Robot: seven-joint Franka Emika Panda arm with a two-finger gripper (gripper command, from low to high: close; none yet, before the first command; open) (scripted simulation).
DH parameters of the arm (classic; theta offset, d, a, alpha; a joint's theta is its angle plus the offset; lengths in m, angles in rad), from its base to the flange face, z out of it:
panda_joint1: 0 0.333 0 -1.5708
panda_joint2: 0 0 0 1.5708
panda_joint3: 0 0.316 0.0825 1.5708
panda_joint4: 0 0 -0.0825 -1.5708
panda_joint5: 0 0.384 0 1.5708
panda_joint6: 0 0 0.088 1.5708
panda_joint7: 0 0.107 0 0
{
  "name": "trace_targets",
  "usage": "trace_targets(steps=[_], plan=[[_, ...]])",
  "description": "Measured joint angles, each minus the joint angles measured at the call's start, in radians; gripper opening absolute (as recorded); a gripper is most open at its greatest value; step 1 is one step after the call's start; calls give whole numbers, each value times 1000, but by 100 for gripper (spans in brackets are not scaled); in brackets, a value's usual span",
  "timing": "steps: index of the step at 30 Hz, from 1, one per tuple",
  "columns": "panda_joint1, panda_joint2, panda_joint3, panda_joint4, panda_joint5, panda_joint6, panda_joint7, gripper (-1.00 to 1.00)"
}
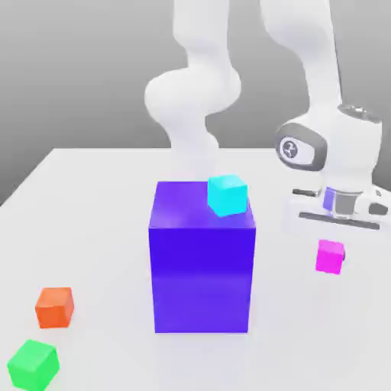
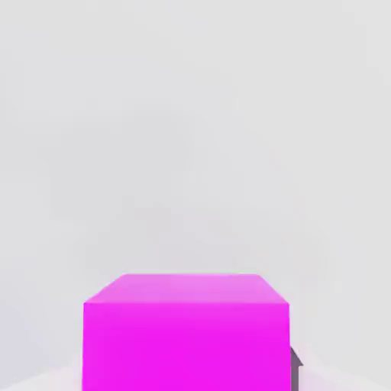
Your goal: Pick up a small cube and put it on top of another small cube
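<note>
- Green cube [image 1: 33, 366] sits nearest the camera in the exterior view, at the lower corner on the exterior view's left, turned so that its edges run askew.
- Orange cube [image 1: 54, 308] rests just behind the green cube, apart from it, on the same white tabletop [image 1: 99, 229].
- Large blue-violet block [image 1: 201, 279] stands upright near the middle of the exterior view, far bigger than any of the 4 small cubes.
- Cyan cube [image 1: 227, 195] rests on top of that block, over toward the exterior view's right side of it and turned slightly against the block's edges.
- Magenta cube [image 1: 330, 257], the task's small cube, is on the exterior view's right, well apart from the block and directly below the robot's hand.
- Gripper [image 1: 331, 252] has its jaws closed in on the magenta cube, with only the cube's width between them; a small dark piece shows beside 1 side of the cube in both views.
- Hand view: the magenta cube appears large and squarely aligned, with its upper face and 1 side face visible against the pale surface.
- White robot arm [image 1: 319, 53] reaches down to the gripper; whether the magenta cube touches the tabletop or is slightly raised, I cannot tell.
</note>
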Motion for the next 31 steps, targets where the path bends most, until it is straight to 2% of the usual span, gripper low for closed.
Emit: trace_targets(steps=[9, 15, 19, 24, 27, 28, 31], plan=[[-282, 87, -175, 305, 122, -133, 31, -100], [-444, 141, -320, 442, 181, -214, 46, -100], [-542, 166, -406, 509, 211, -260, 55, -100], [-684, 237, -509, 496, 247, -308, 36, -100], [-777, 359, -468, 504, 342, -248, -32, -100], [-793, 383, -453, 506, 363, -230, -47, 100], [-793, 383, -453, 506, 363, -230, -47, 100]])
